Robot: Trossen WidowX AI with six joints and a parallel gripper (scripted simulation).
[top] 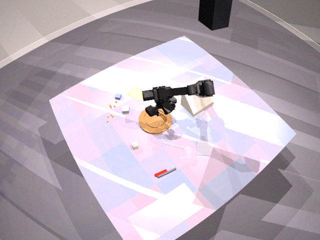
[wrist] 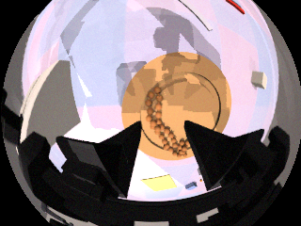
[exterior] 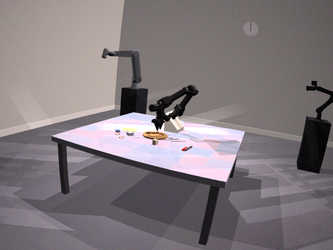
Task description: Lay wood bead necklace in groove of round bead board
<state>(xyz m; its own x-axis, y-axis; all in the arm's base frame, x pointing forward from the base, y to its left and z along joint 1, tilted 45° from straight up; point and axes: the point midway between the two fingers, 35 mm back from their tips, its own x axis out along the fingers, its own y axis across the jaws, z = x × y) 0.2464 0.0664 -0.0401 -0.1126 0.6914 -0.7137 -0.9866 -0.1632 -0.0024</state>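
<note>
The round orange-brown bead board [top: 142,125] [exterior: 161,138] [wrist: 225,94] lies flat on the table. The wood bead necklace [top: 163,116] [wrist: 158,114] lies on it as a bunched double strand, curving along the left and lower-left side of the groove circle in the wrist view. Some beads lie over or near the groove and others inside it. The rest of the visible groove, at the top and right, holds no beads. My gripper [exterior: 157,129] [wrist: 164,124] is partly open and empty, above the board. In the wrist view its right fingertip is beside the necklace's lower end.
A cream wedge block [top: 200,105] [wrist: 56,101] stands near the board. A grey block [top: 125,109], blue block [top: 118,96], yellow sheet [top: 134,93] and small orange beads lie on one side. A pale cube [top: 134,145] [wrist: 259,79], thin white rod [top: 173,145] and red marker [top: 160,172] lie on another.
</note>
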